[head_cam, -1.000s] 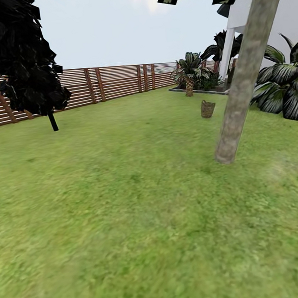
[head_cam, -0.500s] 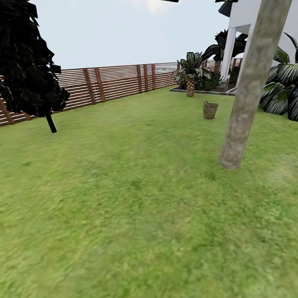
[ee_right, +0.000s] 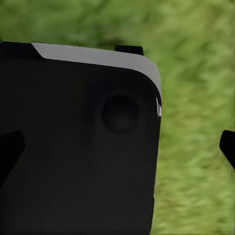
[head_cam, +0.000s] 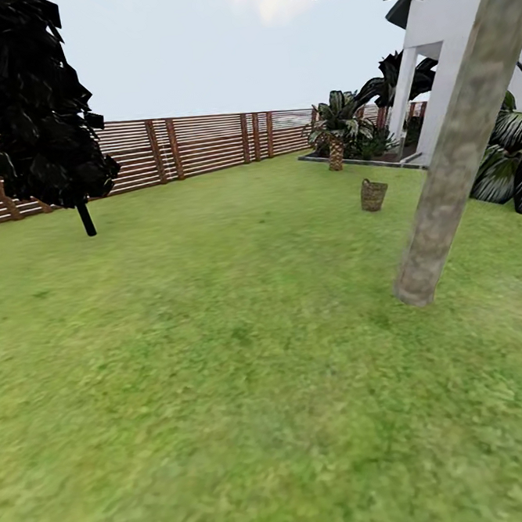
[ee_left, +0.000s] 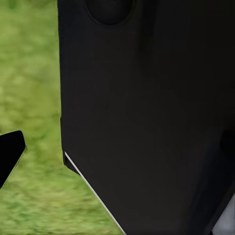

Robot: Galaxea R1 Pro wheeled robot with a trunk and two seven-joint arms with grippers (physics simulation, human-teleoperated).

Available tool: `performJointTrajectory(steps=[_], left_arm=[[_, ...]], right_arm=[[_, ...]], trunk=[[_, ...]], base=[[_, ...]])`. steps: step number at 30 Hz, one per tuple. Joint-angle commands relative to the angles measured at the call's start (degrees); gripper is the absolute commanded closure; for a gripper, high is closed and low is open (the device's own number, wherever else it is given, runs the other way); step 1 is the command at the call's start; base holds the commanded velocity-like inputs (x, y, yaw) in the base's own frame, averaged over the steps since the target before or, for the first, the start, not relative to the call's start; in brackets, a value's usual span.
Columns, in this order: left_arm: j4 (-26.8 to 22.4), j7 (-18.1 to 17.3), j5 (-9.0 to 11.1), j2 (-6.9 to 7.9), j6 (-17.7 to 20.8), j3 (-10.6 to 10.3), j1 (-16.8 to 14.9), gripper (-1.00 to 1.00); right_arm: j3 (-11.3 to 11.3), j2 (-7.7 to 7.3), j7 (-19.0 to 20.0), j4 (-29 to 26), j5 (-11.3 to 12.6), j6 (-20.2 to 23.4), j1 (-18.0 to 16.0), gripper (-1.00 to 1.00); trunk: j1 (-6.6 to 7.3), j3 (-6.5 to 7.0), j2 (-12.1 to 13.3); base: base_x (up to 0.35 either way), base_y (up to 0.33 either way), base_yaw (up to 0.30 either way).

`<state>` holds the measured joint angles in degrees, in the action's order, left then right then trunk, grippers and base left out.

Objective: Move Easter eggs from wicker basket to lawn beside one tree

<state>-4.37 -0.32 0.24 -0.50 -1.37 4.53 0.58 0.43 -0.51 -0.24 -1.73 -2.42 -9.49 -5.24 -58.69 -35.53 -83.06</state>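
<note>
I see the wicker basket (head_cam: 373, 195) on the lawn (head_cam: 221, 358) beyond the tree (head_cam: 444, 199) (whether my grippers are clenched, I cannot tell).

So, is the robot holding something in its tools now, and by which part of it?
It cannot be told. Both wrist views show dark robot bodywork over the lawn, with no egg visible. The wicker basket stands far off on the grass.

This is a home's fenced back garden: a wide lawn (head_cam: 221, 358) runs to a slatted wooden fence (head_cam: 197, 144), with a pale-trunked tree (head_cam: 450, 175), a dark tree (head_cam: 32, 98), palms (head_cam: 335, 129) and a white house (head_cam: 441, 50) at the edge.
</note>
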Motion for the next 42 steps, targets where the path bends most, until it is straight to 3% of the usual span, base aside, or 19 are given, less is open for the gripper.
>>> performJointTrajectory(steps=[1, 42], left_arm=[[-0.1, 0.0, 0.0, -0.03, -0.1, 0.4, 0.0, -1.00], [-0.1, 0.0, 0.0, -0.03, -0.1, 0.4, 0.0, -1.00]], right_arm=[[0.0, -0.01, 0.0, 0.1, -0.3, -0.2, 0.0, -1.00], [0.0, -0.28, 0.0, 0.1, 0.0, -0.3, 0.0, -1.00]], trunk=[[-0.04, -0.04, 0.0], [-0.04, -0.04, 0.0]], base=[[0.339, 0.074, 0.000], [0.339, 0.074, -0.021]])
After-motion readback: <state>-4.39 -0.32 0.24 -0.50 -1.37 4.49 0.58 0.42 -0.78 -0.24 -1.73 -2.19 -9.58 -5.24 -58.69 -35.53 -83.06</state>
